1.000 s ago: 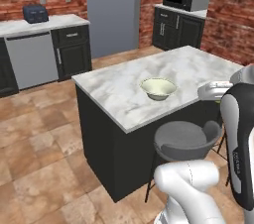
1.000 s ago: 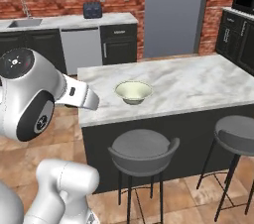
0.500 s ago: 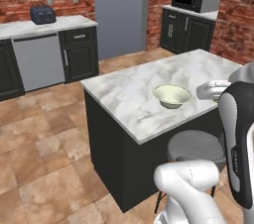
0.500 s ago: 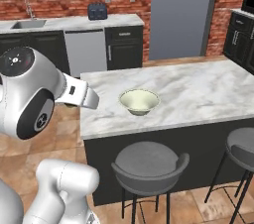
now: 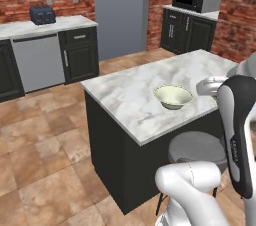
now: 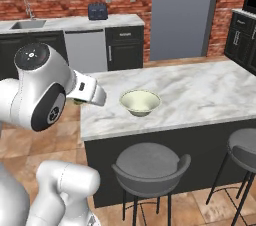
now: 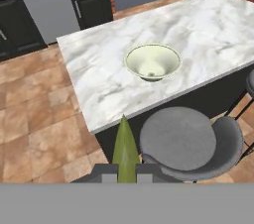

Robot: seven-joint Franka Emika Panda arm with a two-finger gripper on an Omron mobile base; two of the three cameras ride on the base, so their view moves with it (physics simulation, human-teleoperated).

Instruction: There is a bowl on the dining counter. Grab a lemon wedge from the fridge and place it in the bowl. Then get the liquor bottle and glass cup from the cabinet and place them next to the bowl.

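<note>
Gripper (image 7: pixel 125 177) clamped on lemon wedge (image 7: pixel 124 149), wedge's long axis pointing straight out from jaws. Bowl (image 7: pixel 152 62) empty on counter (image 7: pixel 208 29), ahead and slightly right of wedge tip, beyond stool (image 7: pixel 183 141). Reach forward needed, judged.

bowl (image 5: pixel 173 96): upright on the marble desk (image 5: pixel 130 95), near its near edge
stool (image 5: pixel 196 148): just below that edge
fridge (image 5: pixel 121 12): far, centre
</note>
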